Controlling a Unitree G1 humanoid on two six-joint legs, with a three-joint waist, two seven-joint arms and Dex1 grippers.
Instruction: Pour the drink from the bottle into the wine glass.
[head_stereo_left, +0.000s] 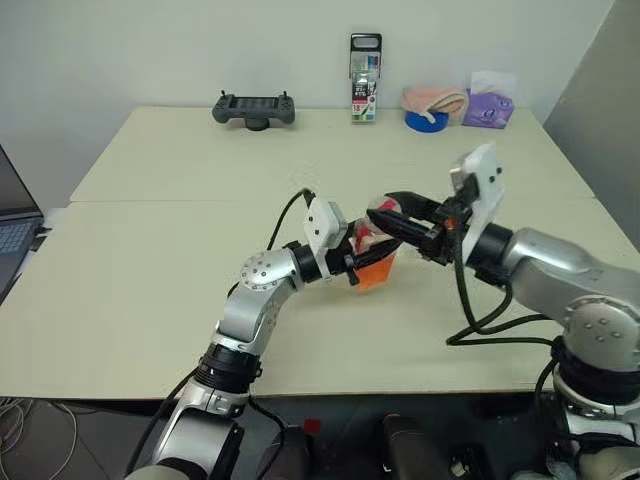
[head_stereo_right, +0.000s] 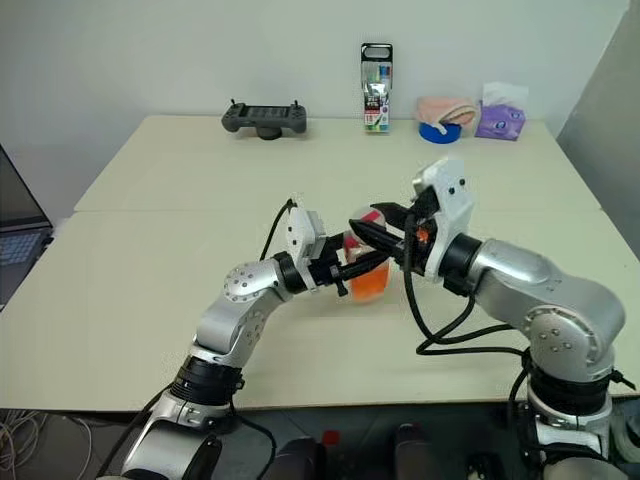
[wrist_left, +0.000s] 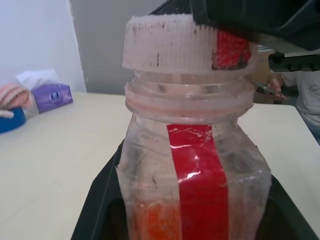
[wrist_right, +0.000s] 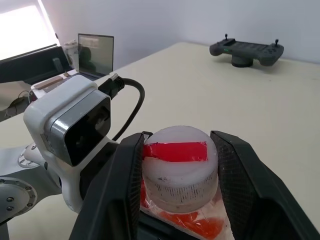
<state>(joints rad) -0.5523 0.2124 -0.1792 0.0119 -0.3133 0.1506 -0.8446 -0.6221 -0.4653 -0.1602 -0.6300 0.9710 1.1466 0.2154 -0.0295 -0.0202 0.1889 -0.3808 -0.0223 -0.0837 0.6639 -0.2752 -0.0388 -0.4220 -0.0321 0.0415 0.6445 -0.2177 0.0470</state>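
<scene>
The bottle (head_stereo_left: 375, 262) is small, clear and squarish, with a red label strip (wrist_left: 197, 170). It is held upright a little above the table's middle. My left gripper (head_stereo_left: 356, 264) is shut on its body from the left, one finger on each side. The orange drink (wrist_left: 155, 222) fills its lower part. My right gripper (wrist_right: 180, 150) comes in level from the right. It is shut on the red-and-white cap (wrist_right: 179, 162), with its pads (wrist_right: 127, 170) pressed against both sides. The wine glass is out of view.
Along the table's far edge stand a dark game controller (head_stereo_left: 254, 108), a tall black-topped container (head_stereo_left: 365, 78), a pink cloth on a blue roll (head_stereo_left: 432, 104) and a purple tissue box (head_stereo_left: 487, 106). A laptop (head_stereo_left: 12, 228) sits off the left edge. A black cable (head_stereo_left: 482, 322) loops under my right arm.
</scene>
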